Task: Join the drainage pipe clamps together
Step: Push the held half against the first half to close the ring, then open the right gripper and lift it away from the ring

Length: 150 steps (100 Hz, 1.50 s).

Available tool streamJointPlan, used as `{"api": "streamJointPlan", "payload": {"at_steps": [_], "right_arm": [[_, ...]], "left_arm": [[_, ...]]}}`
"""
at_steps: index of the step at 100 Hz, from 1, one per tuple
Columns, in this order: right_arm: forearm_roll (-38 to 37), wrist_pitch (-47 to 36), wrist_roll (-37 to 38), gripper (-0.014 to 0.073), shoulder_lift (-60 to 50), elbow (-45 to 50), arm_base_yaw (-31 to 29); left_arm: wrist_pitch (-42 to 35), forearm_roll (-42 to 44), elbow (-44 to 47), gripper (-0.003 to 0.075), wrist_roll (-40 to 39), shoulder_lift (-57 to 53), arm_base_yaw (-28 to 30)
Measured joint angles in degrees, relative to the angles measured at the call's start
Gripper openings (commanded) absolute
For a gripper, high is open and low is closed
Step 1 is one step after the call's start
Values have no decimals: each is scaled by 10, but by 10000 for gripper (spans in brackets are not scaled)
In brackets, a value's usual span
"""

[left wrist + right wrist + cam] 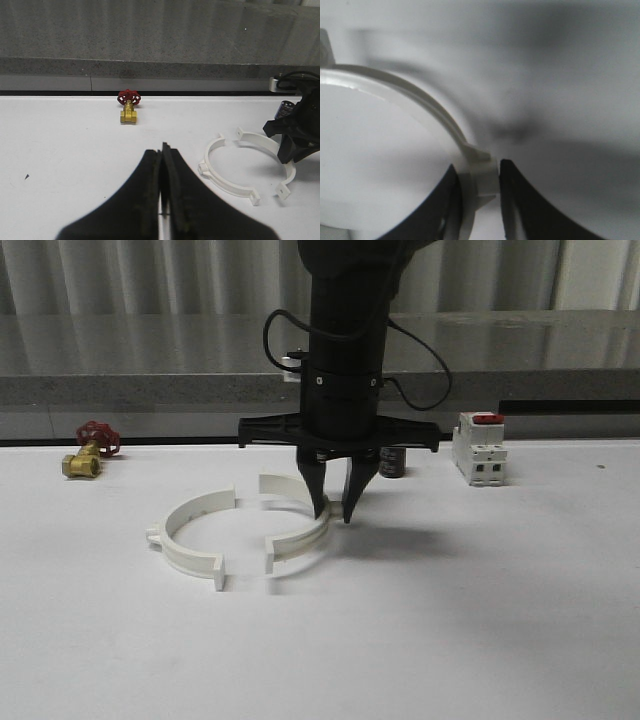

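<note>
right clamp half [300, 530]: the white band was held just above the white table [480, 620], its open side facing the other half; the right gripper stood over the middle of its arc.
left clamp half [190, 530]: just beside the right clamp half, curved the opposite way; the two roughly outlined a ring, but gaps showed between the facing tabs at both ends, so they were not joined.
right gripper [333, 510]: it came straight down onto the right clamp half, one finger inside the arc and one outside. in the right wrist view the band sat between the two dark fingers [520, 200], which were pinched on it.
left gripper [164, 190]: its fingers were pressed together with nothing between them, well apart from the right clamp half.
step in hand: by my reading, carrying the already gripped right clamp half to its mate.
how to do it well: keep the pinch square across the band so it cannot twist, hold it flat, and push so both pairs of tabs meet at once; the loose left clamp half may skid away unless it is steadied.
brass valve [88, 452]: far beyond the left clamp half, well apart from the right clamp half.
breaker [478, 448]: behind and to the other side, also well apart.
</note>
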Motion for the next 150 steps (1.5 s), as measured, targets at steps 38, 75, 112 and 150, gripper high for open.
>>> {"api": "streamJointPlan", "payload": {"at_steps": [38,75,112,150], "right_arm": [[16,6,60,8,27,-17,6],[21,-8,65,8,28,-18,16],[21,-27,65,320,29,-18,17],[-4,-18,37,383,17,-18,22]], "left_arm": [[0,0,0,-21,0,0,0],[0,0,0,-21,0,0,1],[0,0,0,-21,0,0,3],[0,0,0,-21,0,0,3]]}}
